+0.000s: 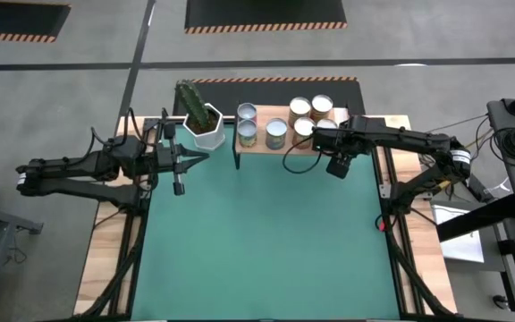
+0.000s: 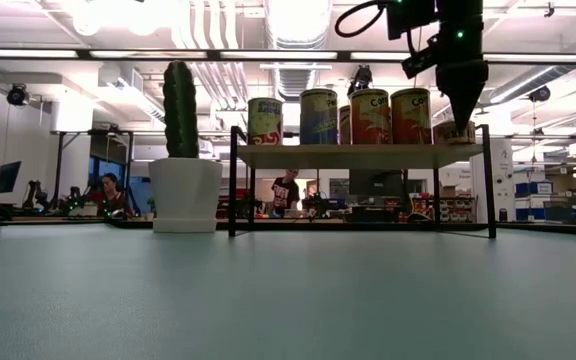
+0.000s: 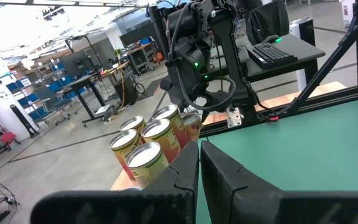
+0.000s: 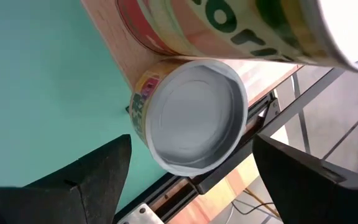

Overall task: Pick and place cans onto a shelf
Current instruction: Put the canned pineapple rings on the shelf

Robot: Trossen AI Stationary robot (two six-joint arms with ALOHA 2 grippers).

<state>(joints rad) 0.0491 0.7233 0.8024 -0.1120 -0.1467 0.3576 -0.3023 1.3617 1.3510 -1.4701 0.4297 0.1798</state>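
**Spotter:** Where are you in the job?

**Operator:** On the release, I'd say. My right gripper (image 1: 322, 137) is at the right end of the shelf (image 1: 280, 148), directly over a can (image 4: 191, 115) that stands on the board there. In the right wrist view the jaws are spread apart, one on each side of its silvery top and clear of it, so I'm not holding it.

**Spotter:** And the rest of the cans?

**Operator:** I count six other cans (image 1: 275, 132) from above, all on the shelf, between the cactus pot (image 1: 207, 127) and my right arm. I see none on the green counter (image 1: 266, 241).

**Spotter:** Left side?

**Operator:** The left gripper (image 1: 182, 163) waits over the counter's left edge beside the pot, jaws pressed together, holding nothing.

**Spotter:** Next move?

**Operator:** As I judge it, lift straight up. That can sits close to the shelf's end and touches its neighbour, so any sideways drift could knock it off.
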